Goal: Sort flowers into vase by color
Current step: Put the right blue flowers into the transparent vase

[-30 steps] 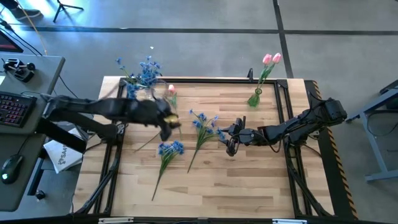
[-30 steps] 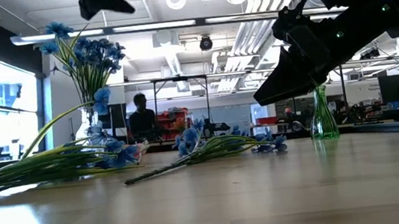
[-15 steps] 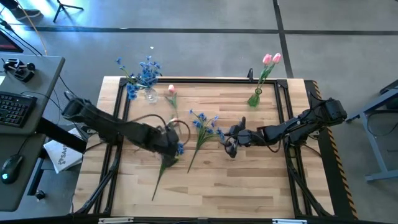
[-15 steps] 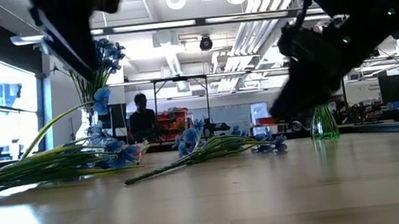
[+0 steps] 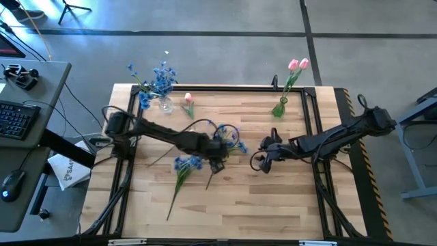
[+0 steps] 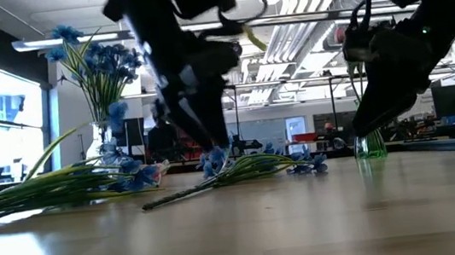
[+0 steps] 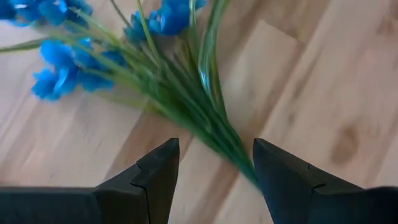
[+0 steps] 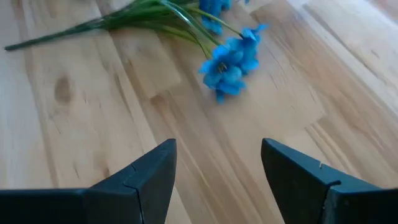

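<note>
High cam: overhead, straight down, far enough to take in the whole bench (image 5: 273,198) plus floor around it. Low cam: at bench-top level, looks flat across the bench into the room behind. L wrist cam: v. close, aimed down past its own fingers (image 7: 155,171) at a blue flower spray (image 7: 155,68). R wrist cam: also close, angled down at the wood. Shared: that same spray shows in high (image 5: 222,140) and low (image 6: 241,167) views.
</note>
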Motion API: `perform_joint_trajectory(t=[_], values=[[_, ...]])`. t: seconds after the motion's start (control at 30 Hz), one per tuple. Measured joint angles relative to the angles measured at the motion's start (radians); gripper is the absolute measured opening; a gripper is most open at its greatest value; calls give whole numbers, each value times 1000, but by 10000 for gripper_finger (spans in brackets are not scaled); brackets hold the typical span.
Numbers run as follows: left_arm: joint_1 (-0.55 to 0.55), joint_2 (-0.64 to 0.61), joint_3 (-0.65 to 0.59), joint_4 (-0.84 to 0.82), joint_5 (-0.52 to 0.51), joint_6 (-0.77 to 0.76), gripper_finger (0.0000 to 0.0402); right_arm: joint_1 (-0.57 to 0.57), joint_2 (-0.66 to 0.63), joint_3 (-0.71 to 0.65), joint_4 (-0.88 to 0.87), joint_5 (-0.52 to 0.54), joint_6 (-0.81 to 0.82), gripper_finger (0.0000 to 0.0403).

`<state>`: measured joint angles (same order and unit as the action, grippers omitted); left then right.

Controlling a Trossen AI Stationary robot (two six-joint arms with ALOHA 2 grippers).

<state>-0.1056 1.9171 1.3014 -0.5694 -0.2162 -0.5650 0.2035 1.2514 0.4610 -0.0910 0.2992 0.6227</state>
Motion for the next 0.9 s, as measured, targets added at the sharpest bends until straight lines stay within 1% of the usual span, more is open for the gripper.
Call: perform_joint_trajectory(t=[0.1,0.2,0.27,0.37,0.47,0.53,0.7,0.73,0.8,0.9], values=[[25,53,27,-3,35,16,192,24,-3,0,-1,33,-2,232],[46,98,32,28,126,79,189,48,-3,0,-1,45,-2,232],[58,122,33,47,166,84,183,63,-3,0,-1,53,-2,232],[73,139,37,47,174,80,164,83,-3,0,2,71,-2,232],[80,141,36,44,175,109,133,101,-3,0,6,76,-2,232],[80,139,35,42,173,132,104,119,-3,0,5,74,-8,232],[80,115,30,51,147,194,17,190,13,-6,22,65,-85,232],[80,111,30,57,127,210,10,200,19,-16,44,58,-84,232],[83,88,30,50,81,236,11,219,36,-43,103,34,-66,232],[95,47,29,78,2,267,11,255,70,-105,246,35,-47,232]])
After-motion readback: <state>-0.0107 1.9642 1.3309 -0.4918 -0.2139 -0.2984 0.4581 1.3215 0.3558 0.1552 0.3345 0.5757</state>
